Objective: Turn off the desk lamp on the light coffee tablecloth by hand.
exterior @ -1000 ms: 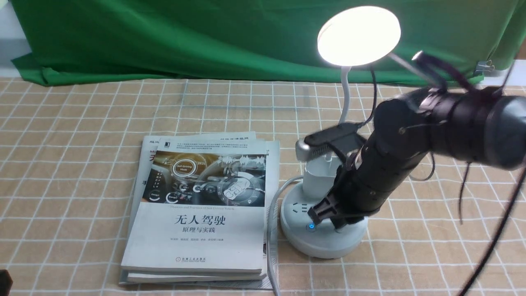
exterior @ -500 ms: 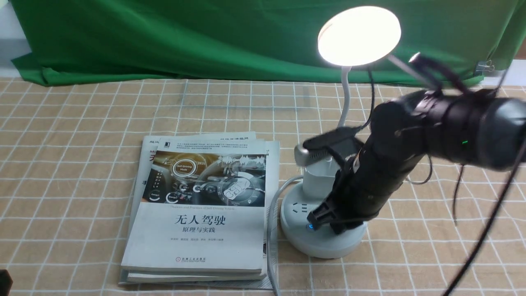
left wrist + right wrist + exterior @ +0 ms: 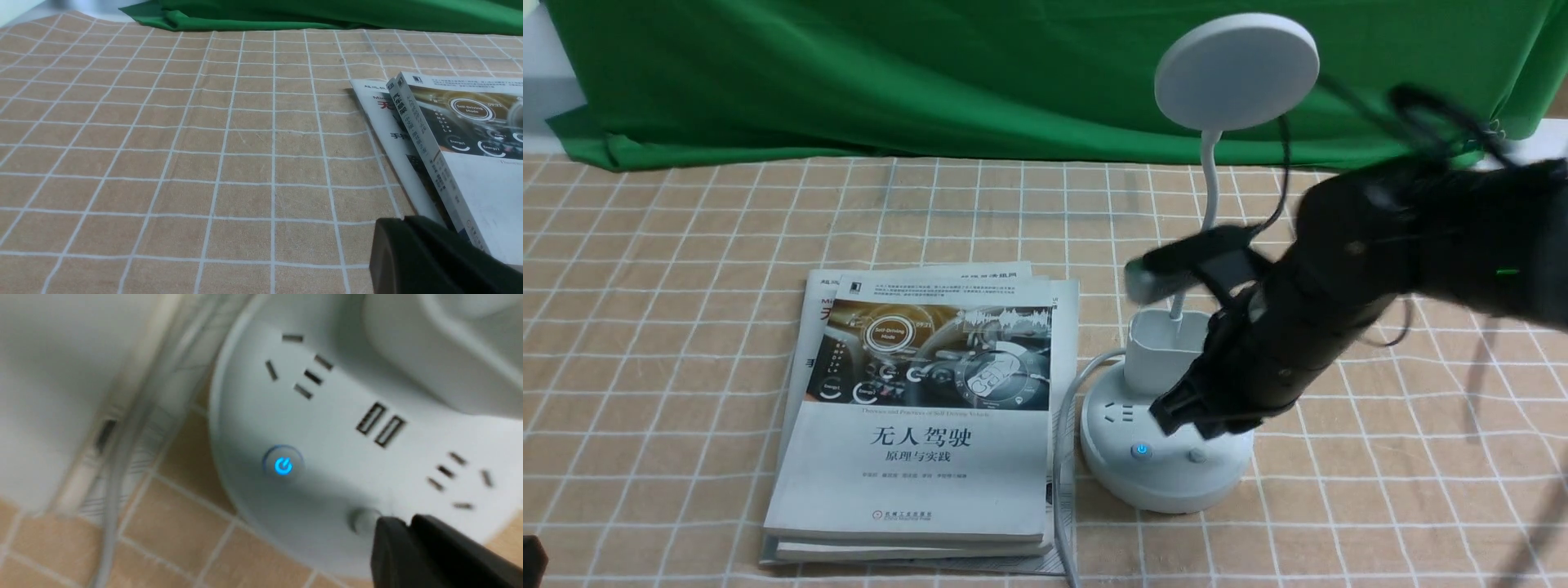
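Tan checked tablecloth (image 3: 686, 327) fills most of the front view. The desk lamp (image 3: 1161, 359) stands on it right of centre, just beside a stack of books (image 3: 923, 408), w/ its white cord (image 3: 1062, 441) running down btwn the two. We read the main job as done: the round lamp head (image 3: 1236, 69), upper right of the frame, is flat grey-white w/ no glow. The right hand (image 3: 1172, 415) hangs over the lamp base (image 3: 1160, 486), its tip clear of the surface and just above the small grey button (image 3: 1197, 456). In the wrist view that button sits right beside the dark fingertips (image 3: 392, 555). The fingers look pressed together w/ nothing held. What's left, in our judgement, is only to pull the arm away w/o knocking the lamp. One oddity: the power button (image 3: 1142, 450) glows blue, so we guess it serves the sockets rather than the light, but we can't confirm that. Hard to make out: the arm and its camera block (image 3: 1176, 265) are smeared, as is most of the right wrist view, so fine detail at the tip is lost. The arm also covers the right side of the base and part of the cup. The left hand (image 3: 412, 257) shows only as a dark corner at lower right of its own view, cut off by the frame, over the cloth next to the books. Its fingers seem closed and empty, though we see too little to be sure.
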`<action>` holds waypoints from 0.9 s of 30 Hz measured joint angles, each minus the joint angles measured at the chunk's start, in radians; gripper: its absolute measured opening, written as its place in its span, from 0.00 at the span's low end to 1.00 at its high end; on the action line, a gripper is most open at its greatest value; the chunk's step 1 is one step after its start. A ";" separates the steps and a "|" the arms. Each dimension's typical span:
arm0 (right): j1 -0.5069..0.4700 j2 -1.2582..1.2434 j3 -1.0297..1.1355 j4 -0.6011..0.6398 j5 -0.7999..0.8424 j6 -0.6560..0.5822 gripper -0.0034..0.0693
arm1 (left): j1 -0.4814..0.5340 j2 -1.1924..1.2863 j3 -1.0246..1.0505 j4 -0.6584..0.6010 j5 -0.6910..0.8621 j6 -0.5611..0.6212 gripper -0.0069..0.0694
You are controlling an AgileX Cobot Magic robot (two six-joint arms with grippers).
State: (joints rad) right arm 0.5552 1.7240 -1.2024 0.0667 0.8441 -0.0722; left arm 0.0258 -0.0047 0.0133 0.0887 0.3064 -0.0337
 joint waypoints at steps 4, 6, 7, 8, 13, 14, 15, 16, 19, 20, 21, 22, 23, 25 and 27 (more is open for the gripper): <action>0.000 -0.165 0.116 -0.001 -0.007 0.015 0.13 | 0.000 0.000 0.000 0.000 0.000 0.000 0.10; 0.000 -0.258 0.185 -0.001 -0.018 0.025 0.13 | 0.000 0.000 0.000 0.000 0.000 0.000 0.10; 0.000 -0.335 0.241 -0.001 -0.036 0.032 0.14 | 0.000 0.000 0.000 0.000 0.000 0.000 0.10; 0.000 -0.390 0.280 -0.002 -0.057 0.037 0.14 | 0.000 0.000 0.000 0.000 0.000 0.001 0.10; 0.000 -0.605 0.418 -0.002 -0.112 0.062 0.15 | 0.000 0.000 0.000 0.000 0.000 0.000 0.10; 0.000 -0.655 0.440 -0.002 -0.116 0.085 0.15 | 0.000 0.000 0.000 0.000 0.000 0.000 0.10; 0.000 -0.695 0.453 -0.002 -0.117 0.100 0.16 | 0.000 0.000 0.000 0.000 0.000 0.000 0.10; 0.000 -0.703 0.455 -0.002 -0.117 0.100 0.16 | 0.000 0.000 0.000 0.000 0.000 0.000 0.10; 0.000 -0.797 0.462 -0.002 -0.128 0.114 0.17 | 0.000 0.000 0.000 0.000 0.000 0.000 0.10; 0.000 -0.847 0.462 -0.002 -0.140 0.118 0.17 | 0.000 0.000 0.000 0.000 0.000 0.000 0.10; 0.000 -0.866 0.462 -0.002 -0.144 0.118 0.17 | 0.000 0.000 0.000 0.000 0.000 0.000 0.10; 0.000 -0.887 0.462 -0.002 -0.149 0.120 0.18 | 0.000 0.000 0.000 0.000 0.000 0.000 0.10; 0.000 -0.906 0.462 -0.002 -0.150 0.122 0.18 | 0.000 0.000 0.000 0.000 0.000 0.000 0.10; 0.000 -0.936 0.462 -0.008 -0.151 0.122 0.18 | 0.000 0.000 0.000 0.000 0.000 0.000 0.10; 0.000 -0.965 0.466 -0.021 -0.153 0.122 0.18 | 0.000 0.000 0.000 0.000 0.000 0.000 0.10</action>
State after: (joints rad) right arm 0.5552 0.7591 -0.7367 0.0456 0.6915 0.0499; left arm 0.0258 -0.0047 0.0133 0.0887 0.3064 -0.0338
